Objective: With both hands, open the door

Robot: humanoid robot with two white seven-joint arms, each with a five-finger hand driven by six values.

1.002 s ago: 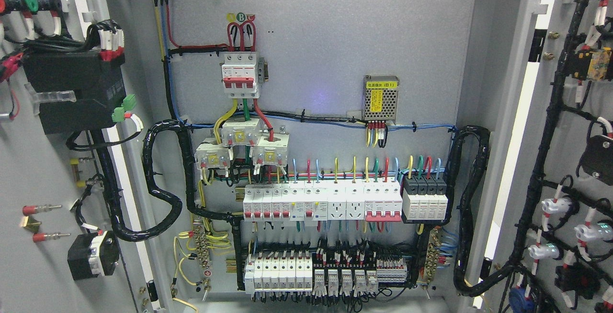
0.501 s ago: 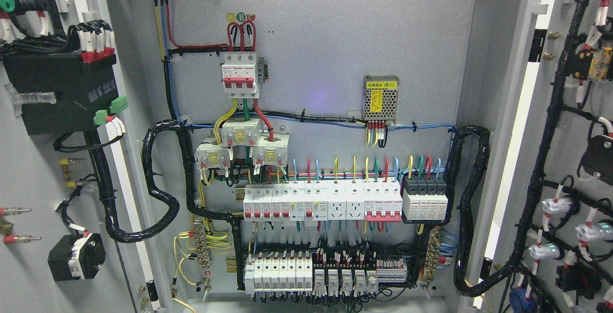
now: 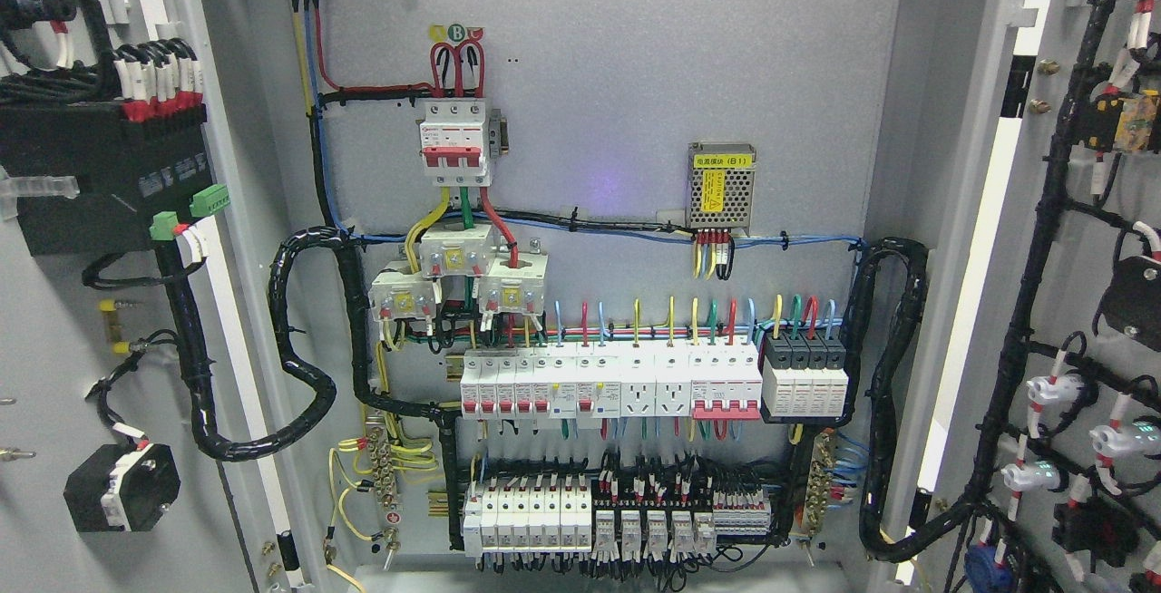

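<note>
The grey electrical cabinet stands wide open. Its left door [image 3: 54, 339] hangs at the picture's left, its inner face carrying a black module [image 3: 100, 180] and wire bundles. At the right edge the right door [image 3: 1070, 239] shows its inner side, with black cable looms and indicator lamps. Between them the back panel [image 3: 635, 76] shows a red-and-white main breaker [image 3: 456, 141], rows of white breakers [image 3: 608, 384] and a small power supply [image 3: 721, 185]. Neither of my hands nor any arm appears in the head view.
Thick black cable conduits loop from each door to the panel, one on the left [image 3: 304, 339] and one on the right [image 3: 893, 393]. Terminal blocks [image 3: 617, 520] line the cabinet's bottom. The cabinet's right frame post [image 3: 975, 239] stands between panel and right door.
The left door has swung further outward to the left: its black module and fittings slid leftward, some leaving the picture. The right door and the panel have not moved.
</note>
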